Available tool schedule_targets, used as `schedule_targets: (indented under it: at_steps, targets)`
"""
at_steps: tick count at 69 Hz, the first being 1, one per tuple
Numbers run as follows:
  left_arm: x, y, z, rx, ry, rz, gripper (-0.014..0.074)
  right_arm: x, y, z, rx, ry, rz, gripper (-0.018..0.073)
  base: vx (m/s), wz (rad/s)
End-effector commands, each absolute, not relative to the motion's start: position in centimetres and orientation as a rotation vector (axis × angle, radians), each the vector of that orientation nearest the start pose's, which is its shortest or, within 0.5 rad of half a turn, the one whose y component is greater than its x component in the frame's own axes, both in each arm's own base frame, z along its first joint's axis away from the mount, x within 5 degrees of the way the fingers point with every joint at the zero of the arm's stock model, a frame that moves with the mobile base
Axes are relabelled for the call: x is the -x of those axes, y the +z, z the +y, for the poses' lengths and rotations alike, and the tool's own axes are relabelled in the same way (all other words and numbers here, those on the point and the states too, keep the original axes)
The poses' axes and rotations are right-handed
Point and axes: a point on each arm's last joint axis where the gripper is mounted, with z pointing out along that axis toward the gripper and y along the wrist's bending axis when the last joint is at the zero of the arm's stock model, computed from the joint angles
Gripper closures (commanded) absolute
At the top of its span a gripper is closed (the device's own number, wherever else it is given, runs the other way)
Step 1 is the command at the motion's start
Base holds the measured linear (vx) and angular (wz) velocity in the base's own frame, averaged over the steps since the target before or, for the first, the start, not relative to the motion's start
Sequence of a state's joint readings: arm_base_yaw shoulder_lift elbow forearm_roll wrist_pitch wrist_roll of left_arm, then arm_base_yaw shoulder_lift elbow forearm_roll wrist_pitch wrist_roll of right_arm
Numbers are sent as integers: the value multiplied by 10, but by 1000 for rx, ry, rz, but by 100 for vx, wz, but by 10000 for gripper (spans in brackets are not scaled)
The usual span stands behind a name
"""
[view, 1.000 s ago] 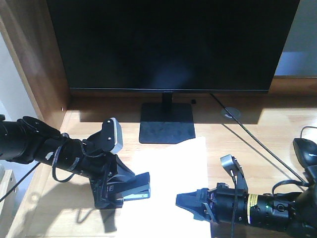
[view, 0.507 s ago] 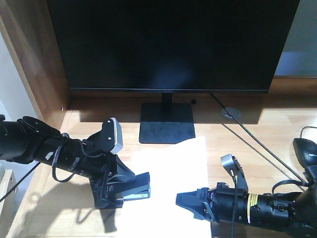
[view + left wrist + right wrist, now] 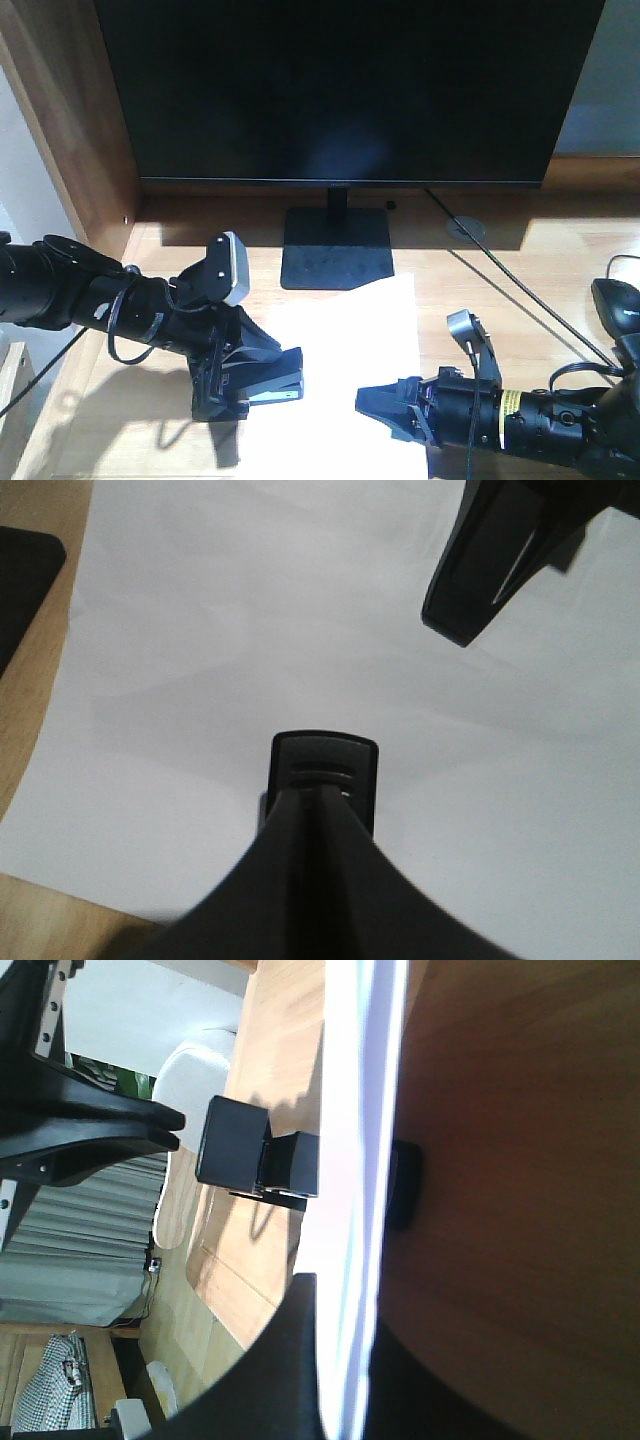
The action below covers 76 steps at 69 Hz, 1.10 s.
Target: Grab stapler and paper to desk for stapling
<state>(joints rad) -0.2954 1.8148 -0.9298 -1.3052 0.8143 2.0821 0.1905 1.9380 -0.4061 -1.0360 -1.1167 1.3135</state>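
Observation:
The white paper (image 3: 345,340) is held up off the light wood desk (image 3: 530,300) in front of the monitor stand. My left gripper (image 3: 258,385) is shut on the black stapler (image 3: 285,372), which is low over the sheet's left part. In the left wrist view the stapler (image 3: 323,770) pokes out between the closed fingers, above the paper (image 3: 250,630). My right gripper (image 3: 385,408) is shut on the paper's near right edge. The right wrist view shows the sheet (image 3: 355,1160) edge-on running between that gripper's (image 3: 345,1310) jaws, with the stapler (image 3: 260,1155) beyond.
A large black monitor (image 3: 340,90) on a square black stand (image 3: 335,250) fills the back of the desk. A dark brown side panel (image 3: 70,130) closes the left. A black mouse (image 3: 620,305), a cable (image 3: 510,280) and a round grommet (image 3: 467,230) lie at the right.
My left arm has shifted slightly to the right and higher, with the stapler still in its grip over the paper. The right arm and the paper have not visibly moved.

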Motion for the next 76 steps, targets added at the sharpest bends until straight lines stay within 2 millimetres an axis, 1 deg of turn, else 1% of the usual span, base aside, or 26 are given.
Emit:
schedule_targets:
  at_steps: [1, 12, 17, 42, 60, 68, 76]
  targets:
    - [-294, 188, -166, -1500, -761, 1704, 603, -224, 107, 117, 22, 1501, 2197, 562, 0, 0]
    - [-297, 184, -168, -1497, -674, 1736, 603, -224, 108, 117, 22, 1502, 2196, 562, 0, 0]
    - [-298, 182, -168, -1494, -668, 1747, 603, -224, 108, 117, 22, 1503, 2195, 562, 0, 0]
    - [-297, 153, -172, -1524, -800, 1795, 603, -224, 108, 117, 22, 1503, 2194, 562, 0, 0]
    - [-299, 131, -171, -1546, -804, 1859, 603, -224, 108, 117, 23, 1507, 2190, 562, 0, 0]
    - [-299, 125, -170, -1545, -805, 1878, 603, -224, 108, 117, 23, 1508, 2189, 562, 0, 0]
    - [-299, 124, -170, -1545, -806, 1879, 603, -224, 108, 117, 23, 1512, 2185, 562, 0, 0]
